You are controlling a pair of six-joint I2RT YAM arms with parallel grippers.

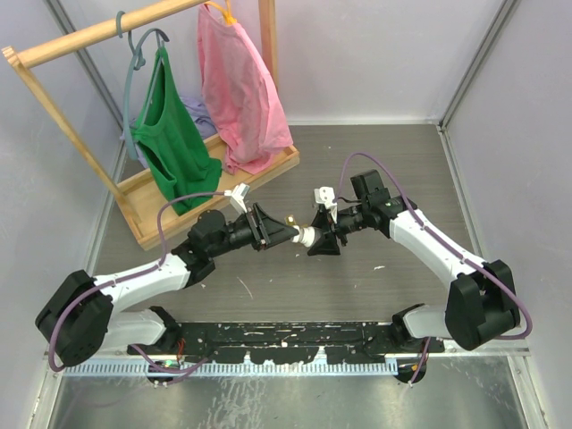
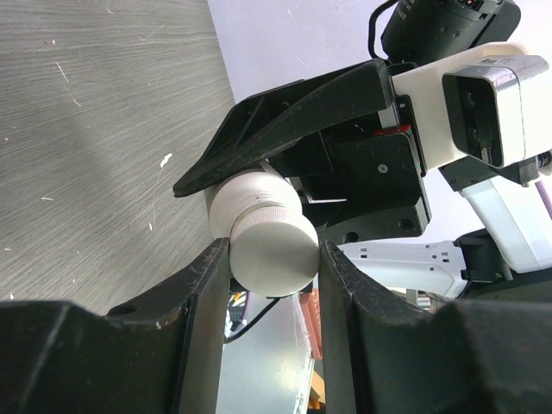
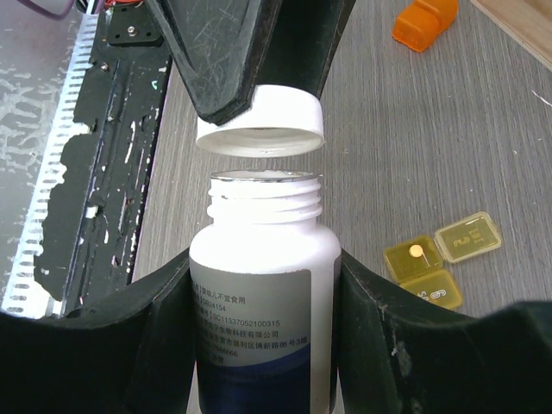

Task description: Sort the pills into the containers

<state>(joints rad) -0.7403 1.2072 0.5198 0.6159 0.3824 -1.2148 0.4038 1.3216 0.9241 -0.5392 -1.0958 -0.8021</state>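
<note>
Rack [image 1: 134,201] of wood is standing at far left on the table [image 1: 384,170], green top [image 1: 170,147] and pink top [image 1: 237,89] hanging on it, not part of the job. Left gripper [image 2: 273,250] is pinching the white cap [image 3: 259,121], jaws closed on its sides, and the cap is sitting just apart from the threaded neck, so the bottle is already open. Right gripper [image 3: 263,263] is clamping the white bottle [image 3: 259,345] around its labelled body, jaws closed on it. In the top view the bottle is hanging above the table between the two arms, looking close to sideways. Pill box [image 3: 398,259], yellow, two cells, is lying on the table just right of the bottle in the right wrist view, lid flipped open, a small pale pill showing in one cell. Orange item [image 3: 424,21] is lying farther off; can't tell what it is. Risks, as I'm judging it: with the cap off, any extra tilt is likely dumping many pills at once, well past such small cells. The box is looking light, so a finger or the bottle rim nudging it could be sliding it away or snapping the lid shut. The cap is held only by its edges, so it could be slipping out.
</note>
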